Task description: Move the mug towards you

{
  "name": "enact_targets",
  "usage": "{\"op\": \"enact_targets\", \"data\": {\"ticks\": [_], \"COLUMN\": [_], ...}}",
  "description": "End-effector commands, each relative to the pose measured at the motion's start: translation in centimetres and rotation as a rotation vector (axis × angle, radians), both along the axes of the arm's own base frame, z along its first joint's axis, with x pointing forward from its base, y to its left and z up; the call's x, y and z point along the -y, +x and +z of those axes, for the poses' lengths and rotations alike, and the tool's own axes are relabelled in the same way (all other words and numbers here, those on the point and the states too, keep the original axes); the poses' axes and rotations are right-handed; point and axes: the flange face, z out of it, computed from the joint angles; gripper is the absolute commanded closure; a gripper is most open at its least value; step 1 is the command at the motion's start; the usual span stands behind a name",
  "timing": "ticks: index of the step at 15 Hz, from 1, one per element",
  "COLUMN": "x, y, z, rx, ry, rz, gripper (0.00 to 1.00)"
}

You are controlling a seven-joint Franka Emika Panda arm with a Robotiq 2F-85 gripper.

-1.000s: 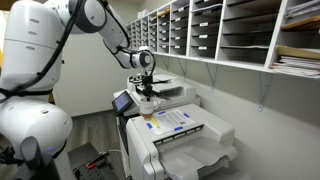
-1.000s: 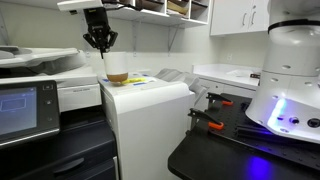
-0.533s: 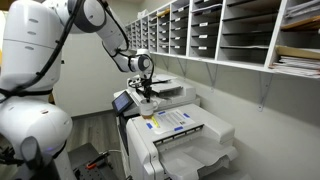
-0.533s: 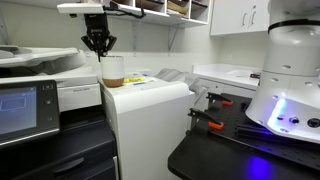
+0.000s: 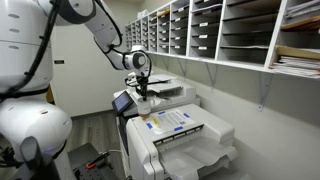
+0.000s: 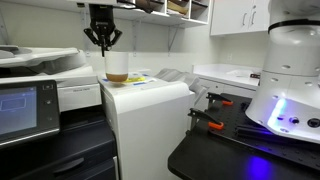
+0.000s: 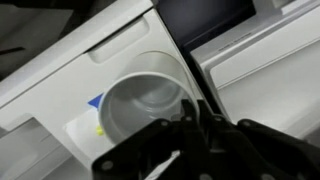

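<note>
The mug (image 6: 117, 66) is small and cream-white with a tan base. It stands upright at the near edge of the large white printer's top (image 6: 150, 100). I cannot tell whether its base touches the top. My gripper (image 6: 104, 50) hangs straight down over the mug's side and is shut on the rim. In the wrist view I look into the mug's open mouth (image 7: 140, 100). The two fingers (image 7: 190, 122) are pressed together at its rim. In an exterior view the gripper (image 5: 141, 98) is above the mug (image 5: 147, 117), which shows clearly.
Wall shelves with paper slots (image 5: 220, 30) run above the printer (image 5: 190, 140). A second copier (image 6: 40, 70) with a touch panel (image 6: 25, 108) stands beside it. A dark bench with clamps (image 6: 215, 122) and the robot's white base (image 6: 290, 80) are nearby.
The gripper has risen slightly and shifted a little sideways. The mug has moved a few pixels with it along the printer top.
</note>
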Motion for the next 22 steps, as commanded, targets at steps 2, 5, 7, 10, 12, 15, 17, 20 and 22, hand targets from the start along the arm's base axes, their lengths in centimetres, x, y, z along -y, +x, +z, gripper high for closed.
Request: {"op": "enact_targets", "data": {"ticks": [2,5,7,10,12,15,17,20,22], "x": [1.9,4.3,5.8,7.1,7.4,7.6,7.6,7.8,7.9], "y": [-3.9,-5.0,-5.0,-4.4,-3.9,-3.3,-3.2,-2.8,-2.7], "z": [2.3,2.1,1.4,0.5,-0.1,-1.5,-2.5,-2.7,-2.7], "rx": [0.033,0.026,0.02,0.064,0.087,0.05,0.016,0.014,0.013], "ry": [0.012,-0.01,-0.013,0.007,0.018,0.052,0.064,0.049,0.041], "rz": [0.048,-0.002,-0.026,-0.035,-0.036,-0.038,-0.036,-0.04,-0.043], "gripper": [0.97,0.97,0.97,0.97,0.97,0.97,0.97,0.97,0.97]}}
